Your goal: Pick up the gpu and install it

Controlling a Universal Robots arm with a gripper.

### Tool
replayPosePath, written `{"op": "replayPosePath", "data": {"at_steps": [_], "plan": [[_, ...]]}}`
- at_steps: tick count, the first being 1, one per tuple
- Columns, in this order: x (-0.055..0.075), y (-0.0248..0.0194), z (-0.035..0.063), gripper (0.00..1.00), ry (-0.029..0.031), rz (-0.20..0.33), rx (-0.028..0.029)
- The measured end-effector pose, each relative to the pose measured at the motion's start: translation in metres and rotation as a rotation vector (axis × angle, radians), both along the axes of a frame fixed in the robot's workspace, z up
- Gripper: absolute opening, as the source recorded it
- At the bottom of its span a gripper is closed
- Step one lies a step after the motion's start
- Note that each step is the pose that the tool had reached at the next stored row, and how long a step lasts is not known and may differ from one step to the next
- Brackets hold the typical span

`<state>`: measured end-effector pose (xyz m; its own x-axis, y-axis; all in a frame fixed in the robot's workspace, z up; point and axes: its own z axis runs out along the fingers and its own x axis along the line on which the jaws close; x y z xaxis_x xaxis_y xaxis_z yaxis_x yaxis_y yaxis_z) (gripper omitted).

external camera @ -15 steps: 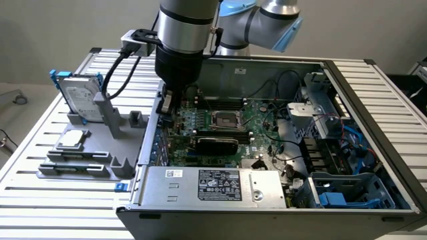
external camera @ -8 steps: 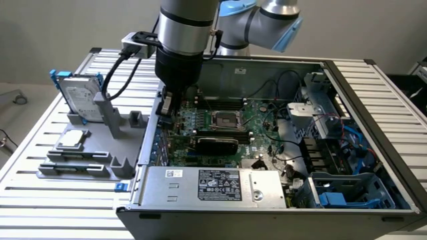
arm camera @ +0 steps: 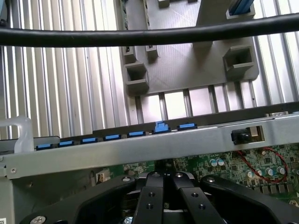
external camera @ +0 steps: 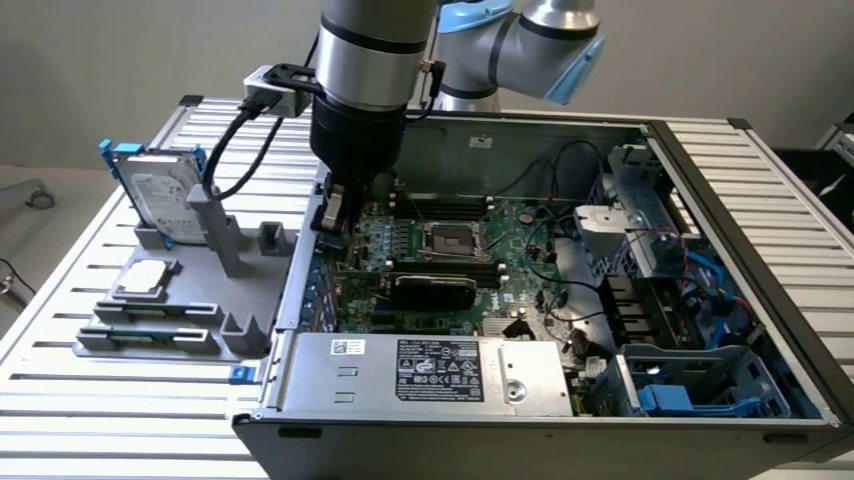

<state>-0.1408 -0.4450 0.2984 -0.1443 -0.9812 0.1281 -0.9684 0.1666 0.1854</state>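
Ribbed metal counter (external camera: 80, 400), pale wall behind. An open computer case (external camera: 721, 300) sits on it with the motherboard (external camera: 494, 235) exposed; power supply (external camera: 427, 372) along the near edge, blue drive cage (external camera: 694, 385) at the exterior view's right.

Beside the case, at the exterior view's left, a grey parts tray (external camera: 160, 310) holds an upright hard drive in a blue frame (external camera: 158, 200).

End effector (external camera: 334, 215) reaches down inside the case by its wall nearest the tray. In the wrist view, fingers (arm camera: 154, 200) are drawn together; whether they grip anything, cannot tell.

A black card, apparently the gpu (external camera: 430, 288), lies across the motherboard, below the CPU socket (external camera: 451, 240).
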Motion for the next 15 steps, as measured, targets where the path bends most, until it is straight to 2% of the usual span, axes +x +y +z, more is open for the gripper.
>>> {"op": "replayPosePath", "data": {"at_steps": [15], "plan": [[0.0000,0.0003,-0.0018,0.11,-0.0006,-0.024,-0.0005]]}}
